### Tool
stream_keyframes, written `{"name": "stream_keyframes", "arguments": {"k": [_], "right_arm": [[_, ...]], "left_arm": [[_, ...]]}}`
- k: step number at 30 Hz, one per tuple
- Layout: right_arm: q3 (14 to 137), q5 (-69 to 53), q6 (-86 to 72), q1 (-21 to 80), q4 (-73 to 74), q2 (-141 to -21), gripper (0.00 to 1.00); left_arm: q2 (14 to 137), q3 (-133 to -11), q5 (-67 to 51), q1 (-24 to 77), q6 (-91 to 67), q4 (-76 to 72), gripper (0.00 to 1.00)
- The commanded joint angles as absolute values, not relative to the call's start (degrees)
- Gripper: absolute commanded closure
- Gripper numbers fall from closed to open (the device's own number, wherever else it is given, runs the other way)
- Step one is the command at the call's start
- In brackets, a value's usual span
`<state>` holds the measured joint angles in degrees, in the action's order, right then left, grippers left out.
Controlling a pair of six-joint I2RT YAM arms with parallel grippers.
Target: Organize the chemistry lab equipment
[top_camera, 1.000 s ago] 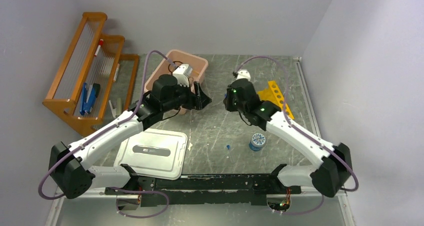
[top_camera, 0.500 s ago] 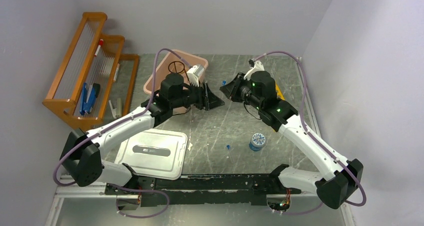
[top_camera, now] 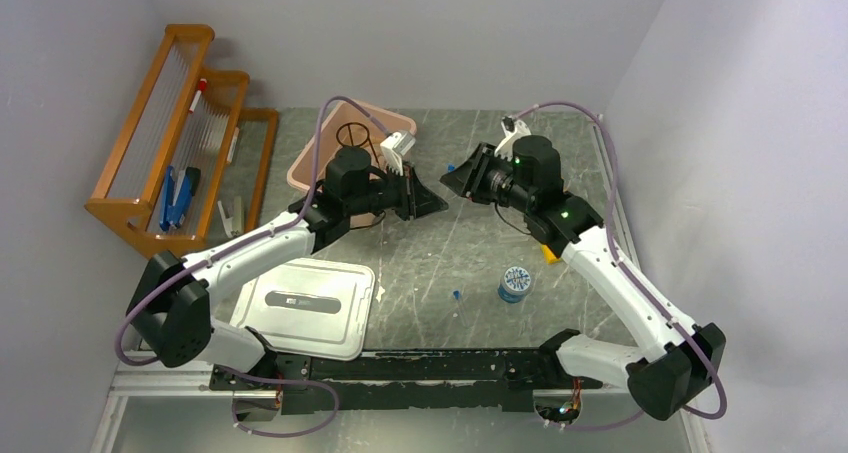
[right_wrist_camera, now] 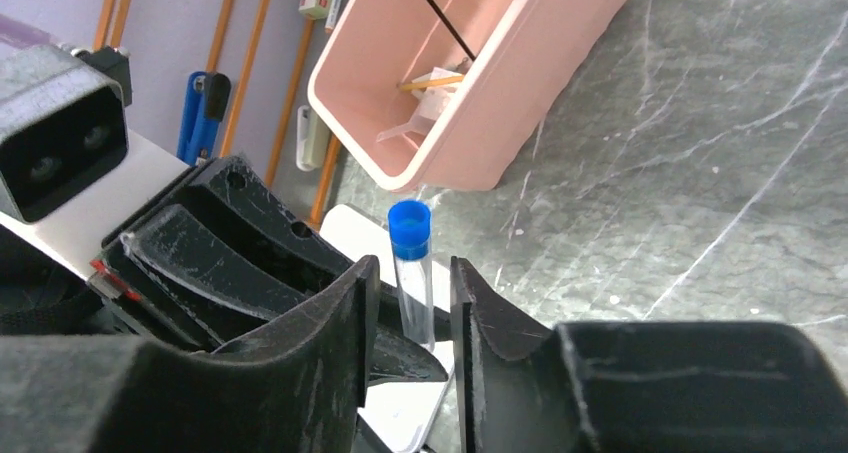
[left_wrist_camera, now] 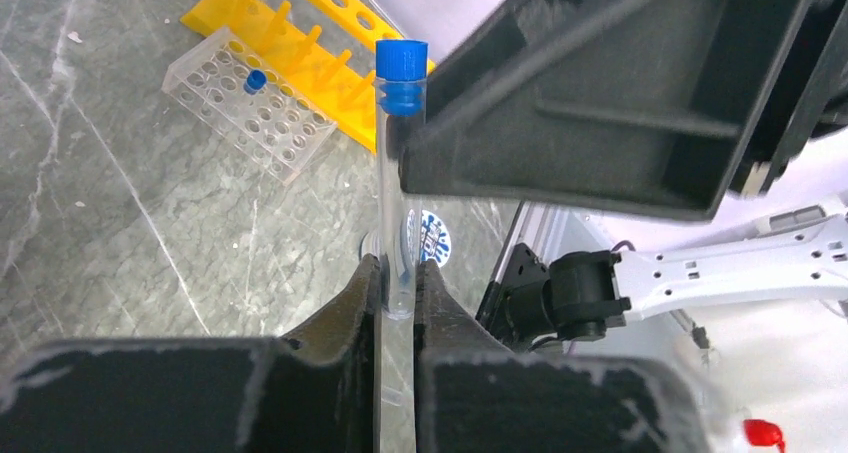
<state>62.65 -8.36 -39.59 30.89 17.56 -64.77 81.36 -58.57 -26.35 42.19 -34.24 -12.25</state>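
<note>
The left claw (left_wrist_camera: 397,295) is clamped on the uncapped end of a clear blue-capped vial (left_wrist_camera: 391,173), held above the worktop (left_wrist_camera: 110,213). The right claw (right_wrist_camera: 413,308) stands apart, flanking that vial with gaps. Beyond lies the yellow tube rack (left_wrist_camera: 300,58).

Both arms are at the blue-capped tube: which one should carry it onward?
Left. The left end effector is clamped on the tube; the right end effector has gaps either side of it.
</note>
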Motion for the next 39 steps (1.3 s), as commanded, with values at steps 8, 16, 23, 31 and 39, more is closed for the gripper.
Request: {"name": "stream_keyframes", "arguments": {"k": [8,16,23,31,39], "right_arm": [[74.8,-24.7,-35.1,23.7,34.1,-70.5,0.50],[76.9,-24.1,-33.8,23.1,39.9,-72.2,0.53],[75.4,-24.0,-35.1,22.9,36.0,-72.2,0.61],[73.2,-23.6,-36.7,22.7,33.0,-71.8,0.79],[71.1,-15.2,-33.0,22.7,31.4,-69.1,0.92]], "left_arm": [[82.1,-60.5,-32.2,41.9,-13.5,-8.4,0.95],[82.5,-61.9,-32.3,41.9,-9.0,-5.3,0.95],[82.7,-61.4,-33.4,41.9,-7.7,-5.4,0.95],[83.2,-61.5,-32.9,41.8,-6.2,-5.6,0.95],[82.9,-61.5,-28.3,41.3,-9.2,-4.3,0.36]]}}
